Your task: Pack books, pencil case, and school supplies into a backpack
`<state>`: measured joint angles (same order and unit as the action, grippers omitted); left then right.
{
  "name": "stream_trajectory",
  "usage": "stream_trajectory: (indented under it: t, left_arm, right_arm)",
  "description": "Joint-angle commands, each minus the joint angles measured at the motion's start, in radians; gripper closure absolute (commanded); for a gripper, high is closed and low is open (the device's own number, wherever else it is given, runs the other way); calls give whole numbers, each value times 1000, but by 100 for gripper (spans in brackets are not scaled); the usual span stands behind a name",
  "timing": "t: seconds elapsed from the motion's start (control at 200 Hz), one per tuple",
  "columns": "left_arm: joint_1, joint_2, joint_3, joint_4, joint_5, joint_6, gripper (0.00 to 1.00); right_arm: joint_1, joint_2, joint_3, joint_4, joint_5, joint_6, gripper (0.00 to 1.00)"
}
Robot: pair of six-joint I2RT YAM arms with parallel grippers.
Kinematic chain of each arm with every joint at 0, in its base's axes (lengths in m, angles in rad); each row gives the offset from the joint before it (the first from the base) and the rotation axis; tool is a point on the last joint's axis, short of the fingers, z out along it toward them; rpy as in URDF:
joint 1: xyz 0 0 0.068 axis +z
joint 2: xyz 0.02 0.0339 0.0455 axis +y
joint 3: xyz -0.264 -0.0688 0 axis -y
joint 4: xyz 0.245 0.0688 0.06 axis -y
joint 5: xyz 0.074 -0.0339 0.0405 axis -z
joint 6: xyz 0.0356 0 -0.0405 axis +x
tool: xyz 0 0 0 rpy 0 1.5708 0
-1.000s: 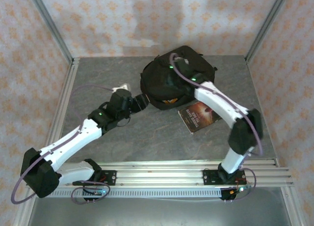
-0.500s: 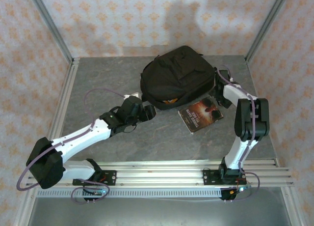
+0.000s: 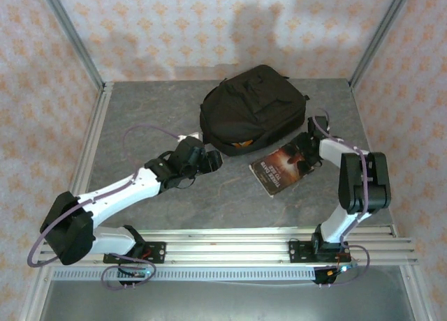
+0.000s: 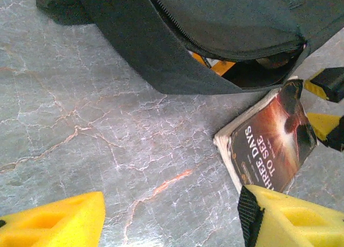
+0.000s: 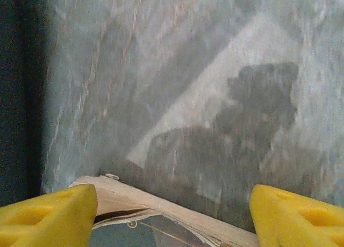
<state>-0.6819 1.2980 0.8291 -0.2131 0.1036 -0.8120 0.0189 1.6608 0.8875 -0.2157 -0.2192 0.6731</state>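
Since right jaws sit spread at the brown book's 2 o'clock edge, seat deeper before pinching; left jaws spread, empty.

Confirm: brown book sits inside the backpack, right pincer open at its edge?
No. The brown book lies on the table outside the backpack, beside its opening; the top external view shows it. The right pincer is open at the book's edge.
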Motion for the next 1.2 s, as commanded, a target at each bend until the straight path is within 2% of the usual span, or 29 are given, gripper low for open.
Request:
stream_trajectory:
  t: [0.0, 0.285, 0.395, 0.49, 0.59, 0.671, 0.716, 0.801, 0.891, 1.081, 1.196]
  left_arm:
    - [-8, 29, 3, -9, -15, 4, 32]
    - [-8, 59, -23, 2, 16, -33, 32]
    - [-8, 45, -33, 11, 25, -20, 32]
    - [-8, 66, -4, 7, 25, 47, 32]
    - [-9, 149, 72, -1, 88, 148, 34]
    - [-27, 243, 156, -11, 170, 234, 36]
    - [-48, 302, 214, -37, 176, 271, 37]
    - [-74, 414, 305, -71, 209, 337, 40]
    - [-90, 509, 360, -54, 264, 335, 45]
    - [-131, 607, 418, -54, 299, 343, 49]
    - [-135, 636, 418, -61, 292, 345, 51]
  right_arm:
    - [65, -53, -91, -89, -112, 84, 25]
    - [266, -180, -244, -133, -67, 299, 26]
    - [328, -225, -236, -208, 31, 242, 24]
    - [329, -259, -191, -330, 173, 161, 21]
    - [328, -325, -152, -447, 285, 155, 21]
    - [329, -402, -149, -534, 357, 195, 23]
    - [329, -464, -169, -561, 379, 218, 30]
    - [328, -642, -257, -528, 305, 239, 51]
    - [328, -769, -328, -491, 176, 251, 62]
    - [331, -771, -402, -452, -120, 251, 71]
    - [346, -792, -431, -455, -164, 253, 71]
